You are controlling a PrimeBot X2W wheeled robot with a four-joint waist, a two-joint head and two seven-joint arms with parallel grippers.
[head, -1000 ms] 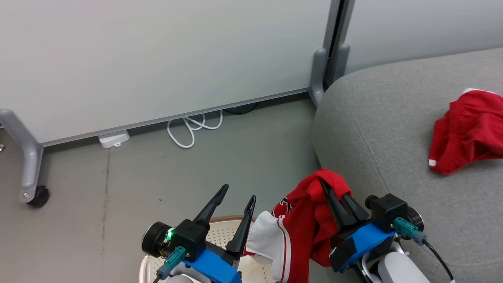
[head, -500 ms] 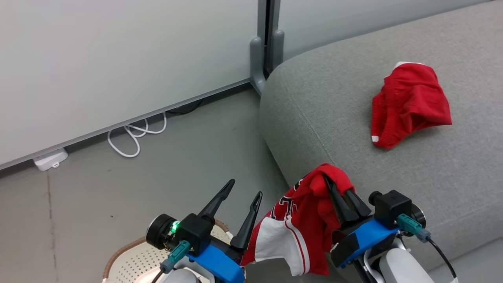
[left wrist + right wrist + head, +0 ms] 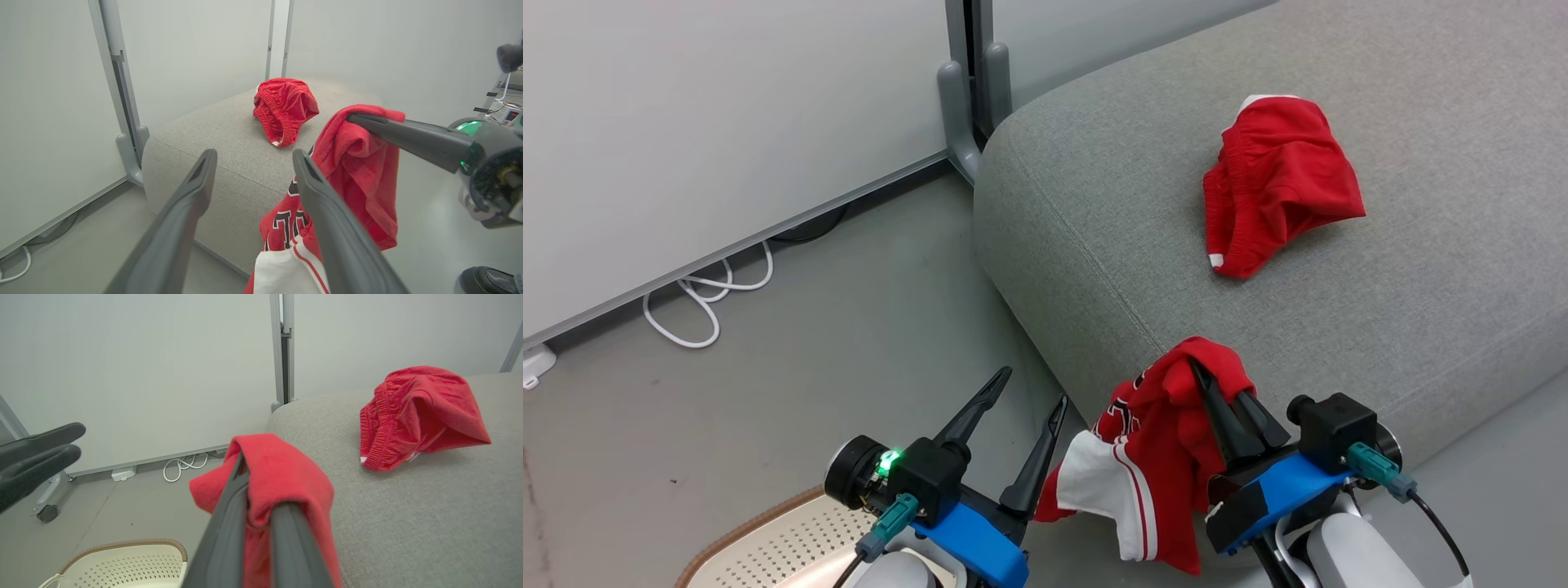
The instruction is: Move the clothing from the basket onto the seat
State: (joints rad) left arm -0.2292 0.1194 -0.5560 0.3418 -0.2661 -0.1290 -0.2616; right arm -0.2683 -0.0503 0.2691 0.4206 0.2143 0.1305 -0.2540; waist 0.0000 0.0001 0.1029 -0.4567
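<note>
Right tool (image 3: 1218,382): pressed together on a red fold of the held garment (image 3: 1152,457). We read the high pinch as a way to keep the cloth hanging clear of the floor (image 3: 809,343) on its way to the seat (image 3: 1380,327).
Left tool (image 3: 1033,385): spread and holding nothing, just beside the hanging cloth. We judge it parked out of the way.
Held garment: soft red knit with a white panel edged in thin red stripes and black-and-white lettering. It drapes in loose folds from the pinch, in front of the seat's near face and not yet over its top.
Laid garment (image 3: 1274,188): red, crumpled into a low mound, with a gathered elastic band and a white trim. It rests on the seat top, well apart from the held one.
Seat: light-grey woven upholstery, broad and flat-topped, with a rounded corner and one seam line along the near side.
Basket (image 3: 768,545): cream perforated plastic with a rounded corner and a brown rim band, on the floor below the left tool. Whether more cloth lies inside we cannot tell.
Floor: smooth grey, with a white cable (image 3: 707,298) looped by the wall.
Stage, our judgement: mid-carry, release not yet made.
</note>
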